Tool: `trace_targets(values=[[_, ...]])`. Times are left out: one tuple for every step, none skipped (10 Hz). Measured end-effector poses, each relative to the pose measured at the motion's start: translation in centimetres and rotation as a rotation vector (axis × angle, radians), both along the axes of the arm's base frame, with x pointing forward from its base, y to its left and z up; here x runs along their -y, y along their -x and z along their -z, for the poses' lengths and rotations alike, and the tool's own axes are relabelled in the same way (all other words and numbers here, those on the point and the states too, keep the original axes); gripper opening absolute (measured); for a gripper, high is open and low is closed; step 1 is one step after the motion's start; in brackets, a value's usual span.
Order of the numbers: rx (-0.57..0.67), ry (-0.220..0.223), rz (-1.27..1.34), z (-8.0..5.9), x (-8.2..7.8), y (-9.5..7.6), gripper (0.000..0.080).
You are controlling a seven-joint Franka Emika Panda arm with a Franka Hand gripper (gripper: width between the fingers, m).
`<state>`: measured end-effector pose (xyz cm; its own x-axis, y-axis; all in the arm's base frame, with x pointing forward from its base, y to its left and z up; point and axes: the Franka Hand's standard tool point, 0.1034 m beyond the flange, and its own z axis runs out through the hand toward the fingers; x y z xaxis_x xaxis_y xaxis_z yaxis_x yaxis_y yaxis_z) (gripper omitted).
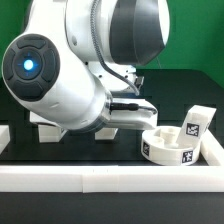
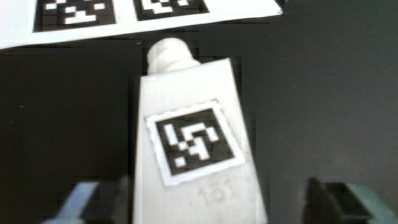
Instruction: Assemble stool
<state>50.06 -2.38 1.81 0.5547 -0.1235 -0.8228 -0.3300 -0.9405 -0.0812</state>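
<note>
One leg on black table — pincer spread, astride it; green wall behind.

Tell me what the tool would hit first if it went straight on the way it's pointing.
The stool leg: in the wrist view it lies straight ahead of the tool, between its open jaws. Depth is unclear, so I can't say how near it is.

White arm fills foreground; seat in rail corner; leg just behind.
</note>
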Motion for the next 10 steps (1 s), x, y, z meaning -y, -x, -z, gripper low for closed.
trace_targets(values=[[0.000,0.000,0.001,0.0,0.0,0.0,0.0325],[0.000,0.000,0.001,0.0,0.0,0.0,0.0325],[0.000,0.000,0.001,0.0,0.0,0.0,0.0325],[0.002,0.000,0.001,0.0,0.0,-0.1,0.0325],[-0.003,-0.005,0.000,-0.8,0.0,-0.3,0.0325],[-0.016,-0.004,0.004,-2.3,-0.2,-0.8,0.0325],[-0.029,0.002,0.009,-4.4,-0.7,-1.4,0.0325],[-0.030,0.005,0.018,-6.2,-1.0,-1.9,0.0325],[-0.040,0.021,0.034,-7.9,-1.2,-2.1,0.0325],[-0.043,0.040,0.045,-9.1,-1.4,-2.6,0.0325]])
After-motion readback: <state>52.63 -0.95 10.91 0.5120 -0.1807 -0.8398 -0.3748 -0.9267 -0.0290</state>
